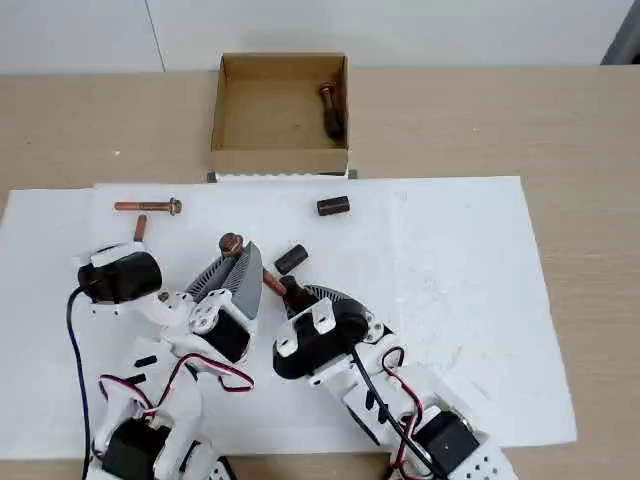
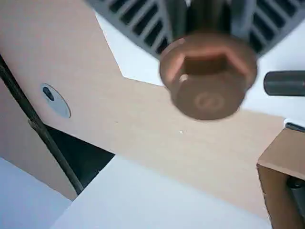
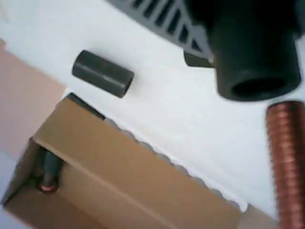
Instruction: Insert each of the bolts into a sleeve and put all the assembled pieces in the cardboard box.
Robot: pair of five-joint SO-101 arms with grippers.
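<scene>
- A loose bolt [image 1: 147,206] lies near the far left corner of the white sheet [image 1: 470,300]. A second bolt [image 1: 140,228] lies just beside it, partly hidden by the left arm.
- The left gripper [image 1: 238,258] is closed on the held bolt [image 1: 231,243], just under its head. The thread points toward the right arm.
- The right gripper [image 1: 293,296] is clamped around the held sleeve [image 3: 252,52]. The bolt's tip sits beside the sleeve's mouth, not inside it.
- Risk: I think the two parts are not well in line. A push now can hit the sleeve's rim and twist one part out of its grip.
- A near sleeve [image 1: 291,259] lies just beside both grippers, and a sideways correction can knock it away.
- A far sleeve [image 1: 333,206] lies by the sheet's far edge.
- The cardboard box [image 1: 228,105] stands past that edge, with one assembled piece [image 1: 331,110] at its right wall.
</scene>
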